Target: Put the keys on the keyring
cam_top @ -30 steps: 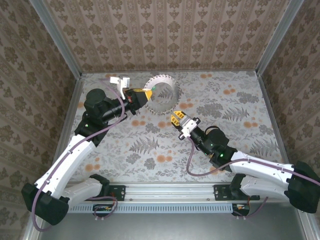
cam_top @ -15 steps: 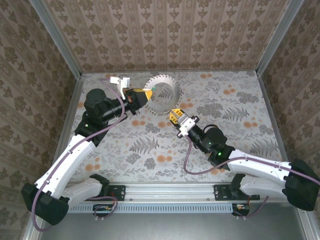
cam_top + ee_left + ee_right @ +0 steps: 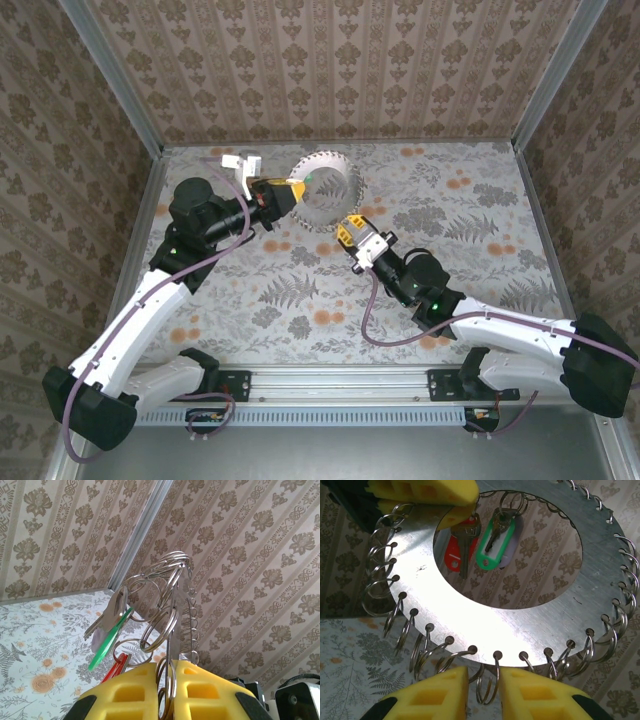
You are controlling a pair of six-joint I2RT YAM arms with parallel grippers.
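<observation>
Count: two arms, two grippers, one keyring point(image 3: 470, 625), and one bunch of keys point(image 3: 465, 547) comprising a red head point(image 3: 454, 556), a green tag point(image 3: 495, 540), a pale tag behind it and at least two metal blades. The keyring is a flat silvery disc with a large central opening and many small split rings point(image 3: 395, 585) threaded through holes along its rim. The worktop point(image 3: 300, 290) carries a grey floral-print covering; patterned wallpaper walls point(image 3: 330, 70) and aluminium posts point(image 3: 110, 80) enclose it. The left gripper point(image 3: 292, 188) is pressed together on the keyring rim, holding it over the far centre-left of the worktop, with the keys hanging in the opening. The right gripper point(image 3: 484, 685) sits at the opposite, near rim, its pads narrowly parted, with one split ring standing in the gap.
</observation>
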